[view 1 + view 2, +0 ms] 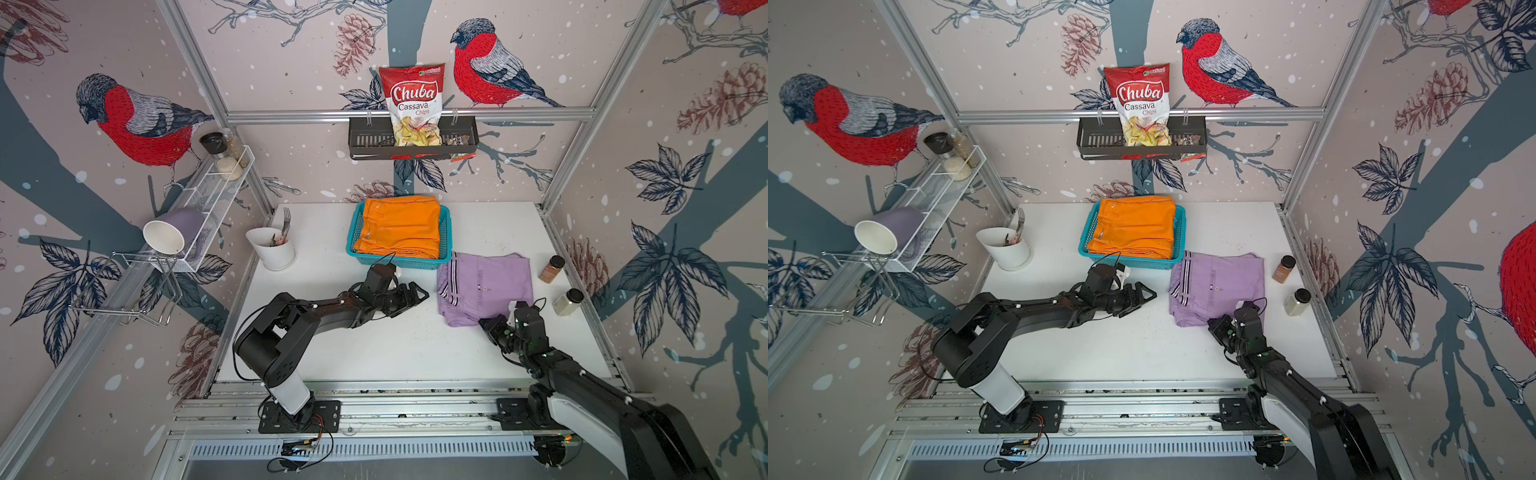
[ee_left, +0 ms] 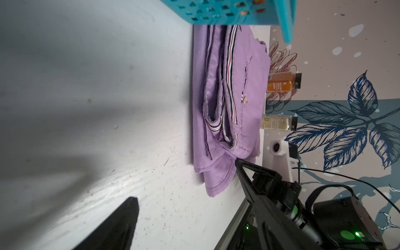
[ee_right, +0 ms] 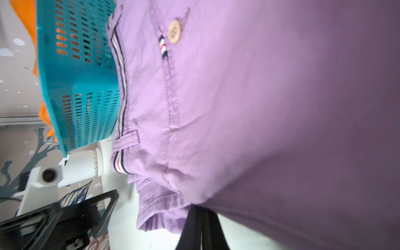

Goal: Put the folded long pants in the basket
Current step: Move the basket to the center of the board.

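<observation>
Right hand was clamped shut on near edge of folded lilac striped-trim cloth pants; left hand gaped open, empty, over white counter.

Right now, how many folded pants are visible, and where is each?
2. The orange pants lie on top in the basket; the lilac pants lie on the table beside the basket. More may be hidden under the orange pair.
</observation>
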